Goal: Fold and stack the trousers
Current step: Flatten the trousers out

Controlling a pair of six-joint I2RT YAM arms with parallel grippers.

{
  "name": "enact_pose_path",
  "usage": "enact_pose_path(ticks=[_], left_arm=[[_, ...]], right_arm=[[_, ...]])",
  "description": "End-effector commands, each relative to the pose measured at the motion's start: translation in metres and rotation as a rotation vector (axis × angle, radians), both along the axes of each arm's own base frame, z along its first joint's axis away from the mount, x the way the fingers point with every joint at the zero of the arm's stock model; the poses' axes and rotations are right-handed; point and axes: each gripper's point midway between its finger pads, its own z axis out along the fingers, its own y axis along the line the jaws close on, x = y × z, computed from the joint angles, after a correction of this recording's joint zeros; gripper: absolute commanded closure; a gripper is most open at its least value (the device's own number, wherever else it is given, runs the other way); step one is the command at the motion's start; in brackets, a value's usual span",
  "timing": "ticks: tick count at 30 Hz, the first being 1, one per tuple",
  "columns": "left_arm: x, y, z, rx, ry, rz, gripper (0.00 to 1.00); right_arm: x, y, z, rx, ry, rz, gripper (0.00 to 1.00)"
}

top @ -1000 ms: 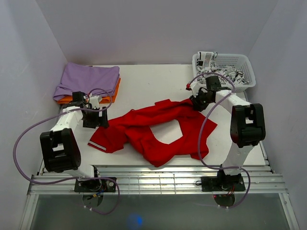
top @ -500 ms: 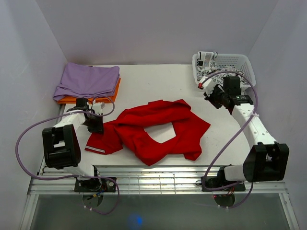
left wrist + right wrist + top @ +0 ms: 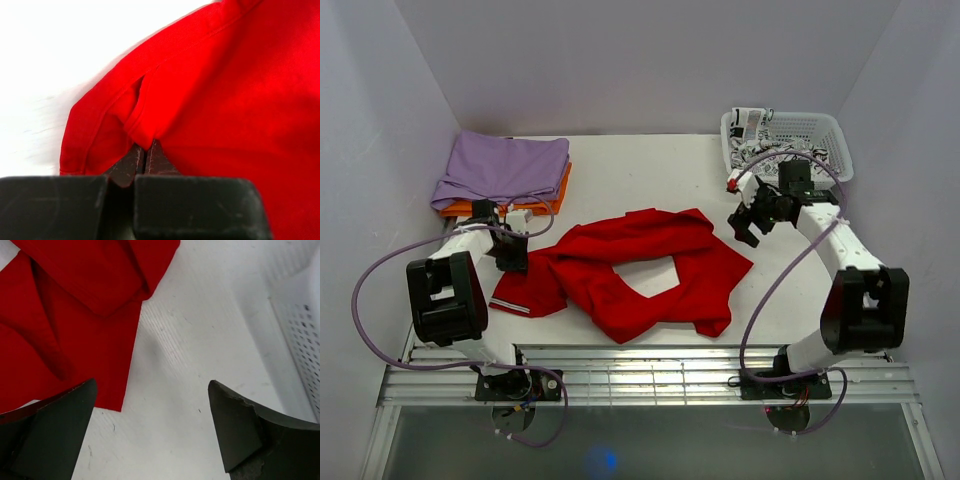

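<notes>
Left gripper (image 3: 145, 152) pinched shut on trousers (image 3: 590, 262) edge, cloth crumpled mid table (image 3: 640, 170). Right gripper (image 3: 151, 390) spread, empty, beside their right edge. Best: grab there, pull flat before folding.

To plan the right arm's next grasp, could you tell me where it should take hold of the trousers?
Probably the straight edge of the trousers nearest the open right gripper, approached from the right with fingers low: it lies flat on the table, and the left gripper pinches the opposite end.
</notes>
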Motion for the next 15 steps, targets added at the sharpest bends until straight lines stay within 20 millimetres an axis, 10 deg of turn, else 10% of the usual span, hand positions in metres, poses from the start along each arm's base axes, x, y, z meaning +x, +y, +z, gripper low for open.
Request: enact_pose_path(ticks=[1, 8, 15], left_arm=[[-0.002, 0.033, 0.002, 0.105, -0.012, 0.028, 1.0], [0.002, 0.033, 0.009, 0.092, -0.005, 0.032, 1.0], [0.002, 0.033, 0.008, 0.094, 0.01, 0.04, 1.0]], right_arm=[[0.028, 0.038, -0.002, 0.121, -0.018, 0.103, 0.02], [0.051, 0.086, -0.034, 0.249, -0.016, 0.113, 0.0], [0.088, 0.102, -0.055, 0.309, 0.013, 0.016, 0.24]])
